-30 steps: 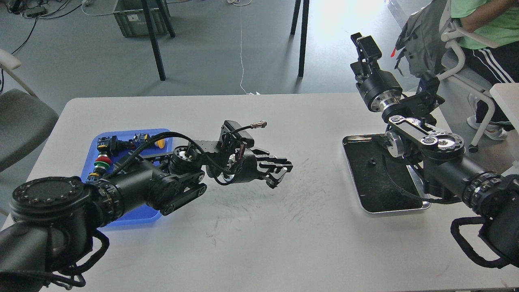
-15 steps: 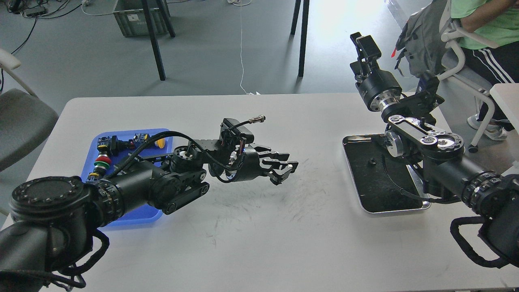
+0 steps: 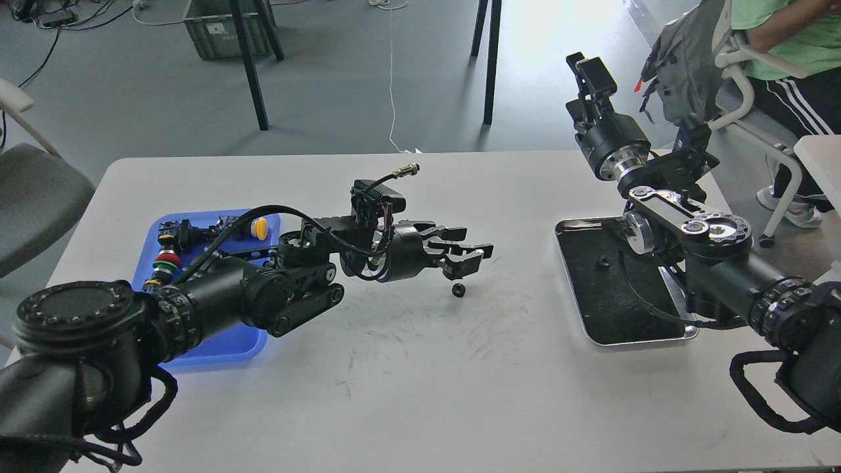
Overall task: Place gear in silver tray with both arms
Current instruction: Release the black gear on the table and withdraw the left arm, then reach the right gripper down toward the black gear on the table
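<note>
A small black gear [image 3: 458,289] lies on the white table, just below my left gripper [image 3: 470,249]. That gripper is open and empty, hovering slightly above and behind the gear. The silver tray [image 3: 570,289] sits at the right, with another small black gear [image 3: 601,263] on its dark floor. My right arm crosses over the tray's right side. My right gripper [image 3: 589,68] is raised high past the table's far edge, and its fingers cannot be told apart.
A blue plastic tray [image 3: 217,351] with connectors and coloured buttons sits at the left, partly under my left arm. A seated person [image 3: 782,39] and a chair with a grey bag [image 3: 686,59] are at the far right. A grey chair [image 3: 33,197] stands at the left.
My left gripper has moved right and risen a little, and its fingers have spread. The small black gear now shows on the table beneath it. The right arm has not moved.
</note>
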`<state>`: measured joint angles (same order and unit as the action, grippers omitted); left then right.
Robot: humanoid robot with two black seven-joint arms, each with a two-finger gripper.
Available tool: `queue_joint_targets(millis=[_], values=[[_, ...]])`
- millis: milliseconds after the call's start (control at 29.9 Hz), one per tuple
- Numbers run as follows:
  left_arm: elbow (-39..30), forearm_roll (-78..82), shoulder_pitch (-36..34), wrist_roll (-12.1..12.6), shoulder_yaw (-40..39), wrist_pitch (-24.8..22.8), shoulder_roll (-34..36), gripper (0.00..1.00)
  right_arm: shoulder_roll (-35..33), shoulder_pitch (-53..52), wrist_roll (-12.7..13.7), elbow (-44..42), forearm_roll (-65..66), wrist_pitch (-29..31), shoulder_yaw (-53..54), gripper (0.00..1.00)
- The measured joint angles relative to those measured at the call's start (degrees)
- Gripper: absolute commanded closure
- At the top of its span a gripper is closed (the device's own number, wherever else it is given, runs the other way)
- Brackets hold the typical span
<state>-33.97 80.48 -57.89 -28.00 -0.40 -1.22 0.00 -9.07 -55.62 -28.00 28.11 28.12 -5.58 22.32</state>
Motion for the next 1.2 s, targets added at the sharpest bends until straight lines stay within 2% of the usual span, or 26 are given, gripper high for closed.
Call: queue_joint_targets(millis=[167, 234, 334, 468, 602, 735, 903, 1070, 1203], values=[[0.6, -12.5, -1.9, 0.0, -0.5, 0.5, 3.6, 0.07, -0.2, -0.4, 0.0, 0.3, 0.0, 0.3, -0.3, 0.04], [0.7, -17.4, -3.0, 0.0, -0.5, 0.4, 5.7, 0.02, -0.2, -1.0, 0.0, 0.6, 0.0, 0.5, -0.3, 0.04], [0.8, -24.5, -3.5, 0.0, -0.7, 0.2, 9.7, 0.02, -0.5, -1.6, 0.0, 0.7, -0.1, 0.6, -0.6, 0.04], [1.1, -33.8, -3.5, 0.0, -1.9, -0.8, 14.4, 0.02, -1.2, -3.0, 0.0, 0.8, -0.1, 3.2, -3.0, 0.04], [1.8, -41.1, -3.1, 0.0, -2.4, -5.5, 18.0, 0.02, -2.6, -5.3, 0.0, 1.3, 0.0, 6.5, -8.3, 0.02], [5.8, -46.7, -3.0, 0.0, -2.5, -8.3, 19.6, 0.01, -3.9, -8.3, 0.0, 2.3, -0.1, 8.5, -13.9, 0.02], [9.9, -54.8, -3.0, 0.0, -3.0, -16.4, 21.1, 0.01, -7.0, -12.2, 0.0, 7.7, 0.3, 13.4, -21.3, 0.02], [14.6, -57.6, -3.3, 0.0, -3.6, -21.2, 21.7, 0.01, -8.3, -16.3, 0.0, 11.3, 1.3, 16.2, -28.9, 0.02], [16.1, -59.5, -3.3, 0.0, -6.7, -26.1, 21.7, 0.01, -7.9, -18.7, 0.0, 13.5, 10.2, 17.1, -35.2, 0.02]])
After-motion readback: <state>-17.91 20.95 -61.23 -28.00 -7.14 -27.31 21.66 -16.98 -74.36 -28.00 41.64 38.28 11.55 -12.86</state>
